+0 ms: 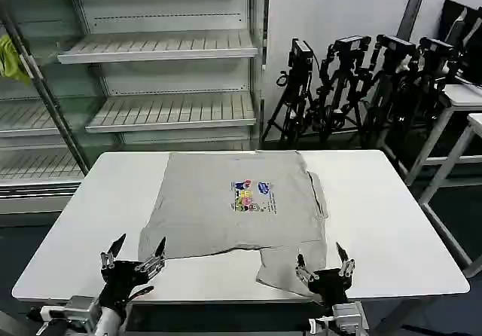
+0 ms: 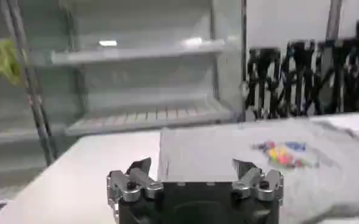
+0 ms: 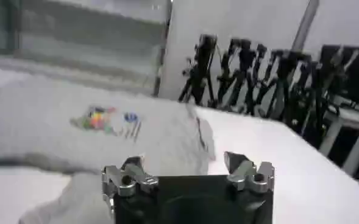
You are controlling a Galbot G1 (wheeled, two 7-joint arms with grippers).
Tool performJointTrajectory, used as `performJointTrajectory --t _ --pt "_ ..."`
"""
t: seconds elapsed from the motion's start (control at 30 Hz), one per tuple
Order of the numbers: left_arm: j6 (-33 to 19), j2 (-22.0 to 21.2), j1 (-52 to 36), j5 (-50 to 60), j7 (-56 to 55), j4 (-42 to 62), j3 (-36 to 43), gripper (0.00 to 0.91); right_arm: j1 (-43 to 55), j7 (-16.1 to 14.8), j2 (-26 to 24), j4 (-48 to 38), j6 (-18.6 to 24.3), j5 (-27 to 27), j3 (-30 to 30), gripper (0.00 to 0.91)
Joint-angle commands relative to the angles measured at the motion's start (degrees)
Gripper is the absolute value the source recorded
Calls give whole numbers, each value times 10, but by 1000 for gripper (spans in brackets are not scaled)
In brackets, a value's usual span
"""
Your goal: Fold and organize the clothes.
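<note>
Probably lab: bare shelving [image 1: 169, 46], tripods [image 1: 361, 87].

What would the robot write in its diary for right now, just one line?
T-shirt: spread on white table, partly folded | left gripper: open, near table edge, beside shirt | right gripper: open, over shirt's near flap

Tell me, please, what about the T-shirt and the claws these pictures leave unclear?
- Print on the grey T-shirt: too small in the head view, blurred in both wrist views.
- T-shirt's near hem: the right claw stands before it in the head view.
- Left claw: its arm is cut off by the head view's lower edge.
</note>
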Motion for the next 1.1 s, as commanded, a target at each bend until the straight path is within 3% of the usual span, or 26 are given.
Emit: performJointTrajectory --t 0.03,0.3,0.33,0.37,0.4,0.43,0.5,0.53,0.57,1.1 --pt "41 21 -36 -58 -9 77 4 907 -7 5 -1 -39 -32 -2 -9 907" --pt "41 26 -78 -101 -27 138 16 907 -28 2 5 -41 -32 -21 -21 907" --pt "41 27 -82 -104 -28 143 17 524 -30 2 5 -41 -32 -20 -22 907" --pt "41 28 -84 -108 -28 147 18 111 -30 2 5 -41 -32 -20 -22 786" --pt "41 29 -88 -117 -29 154 19 71 -30 3 5 -41 -32 -19 -22 665" --pt "41 31 -92 -127 -29 161 19 71 -30 4 5 -41 -32 -18 -23 453" --pt "40 32 -100 -150 -29 172 19 71 -30 3 5 -40 -32 -17 -23 232" --pt "40 33 -103 -164 -31 174 19 71 -30 3 5 -39 -32 -15 -23 71" --pt "40 34 -105 -173 -32 178 19 71 -30 3 5 -39 -32 -14 -23 0" --pt "40 34 -72 -201 -29 141 13 71 -59 11 -4 17 -11 16 -13 0"
